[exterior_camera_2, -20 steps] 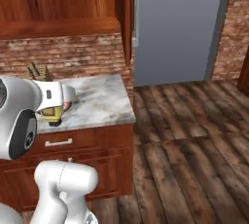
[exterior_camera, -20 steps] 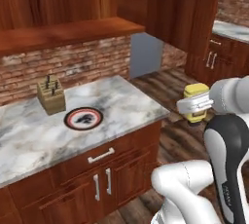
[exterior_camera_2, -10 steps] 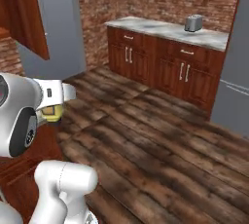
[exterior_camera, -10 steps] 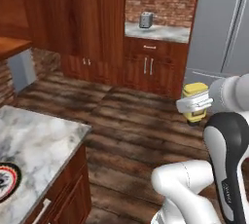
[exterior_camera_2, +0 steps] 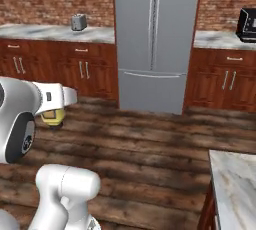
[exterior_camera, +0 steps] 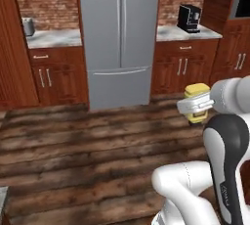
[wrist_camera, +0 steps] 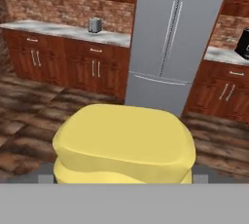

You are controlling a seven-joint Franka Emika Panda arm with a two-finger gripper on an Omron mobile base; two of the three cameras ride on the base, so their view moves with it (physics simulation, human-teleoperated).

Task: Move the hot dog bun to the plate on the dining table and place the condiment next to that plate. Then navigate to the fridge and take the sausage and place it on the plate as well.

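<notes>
- Gripper: carried at chest height, forearm level, jaws spread wide and clamped on the condiment.
- Condiment: yellow bottle between the fingers, cap foremost.
- Fridge: beyond the fingertips, doors closed.
- Wood floor: bare, open between fingers and fridge.

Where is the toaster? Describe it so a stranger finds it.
Start at the tall grey fridge. On the marble counter left of it stands the toaster, small and silver. The other appliance, right of the fridge, is a black coffee machine.
</notes>
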